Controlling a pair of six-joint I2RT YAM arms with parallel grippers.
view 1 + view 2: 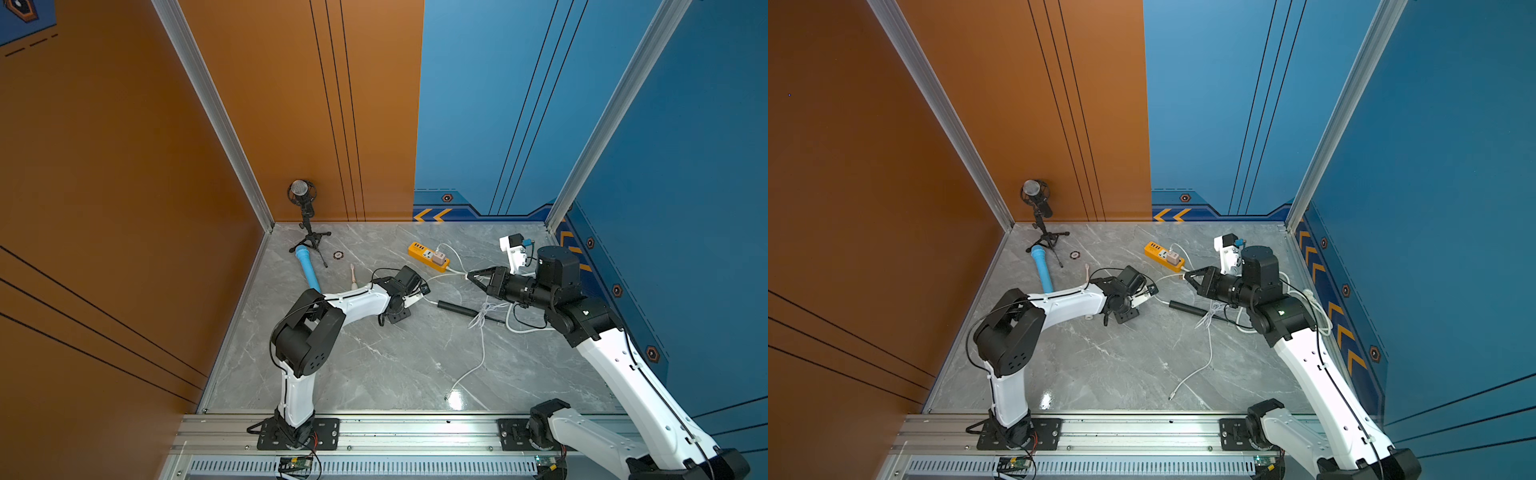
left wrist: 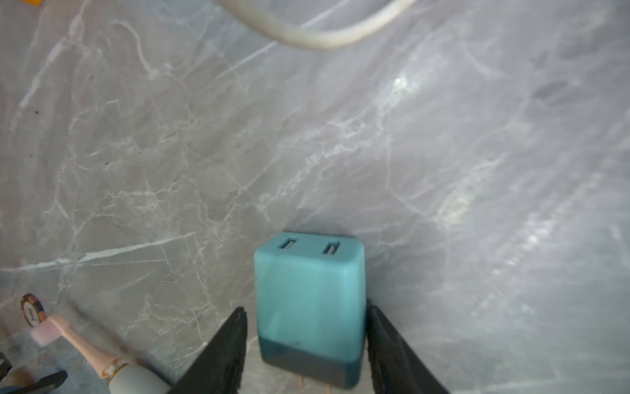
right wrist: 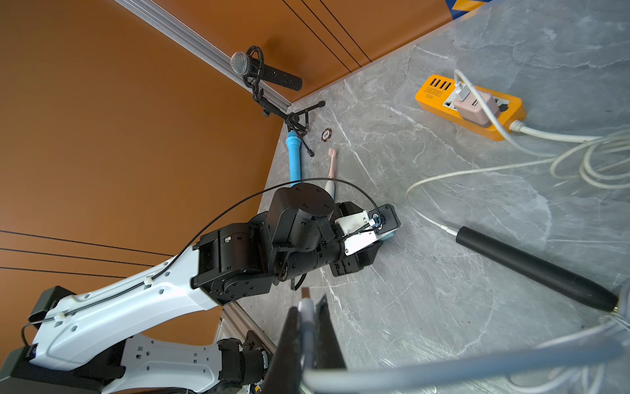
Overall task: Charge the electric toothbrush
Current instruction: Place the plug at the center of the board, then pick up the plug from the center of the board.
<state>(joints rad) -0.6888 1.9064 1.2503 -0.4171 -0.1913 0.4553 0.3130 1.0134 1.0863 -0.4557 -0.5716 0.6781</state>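
The electric toothbrush point(image 1: 353, 279), pink head on a white handle, lies on the marble table just beyond my left arm; it also shows in the left wrist view point(image 2: 85, 348) and the right wrist view point(image 3: 331, 170). My left gripper point(image 2: 306, 309) straddles a teal USB adapter point(image 2: 308, 290) with its jaws open; a gap shows beside one finger. My right gripper point(image 3: 306, 303) is shut on the plug point(image 3: 305, 292) of a white cable and hovers near the orange power strip point(image 1: 428, 256); its tip shows in both top views point(image 1: 469, 274) point(image 1: 1185, 274).
A pink adapter point(image 3: 474, 107) with a white cable sits in the power strip. A black cylinder point(image 1: 457, 308) and tangled white cable point(image 1: 482, 328) lie mid-table. A blue tube point(image 1: 307, 268), poker chip point(image 1: 338, 254) and tripod microphone point(image 1: 305, 208) stand at the back left.
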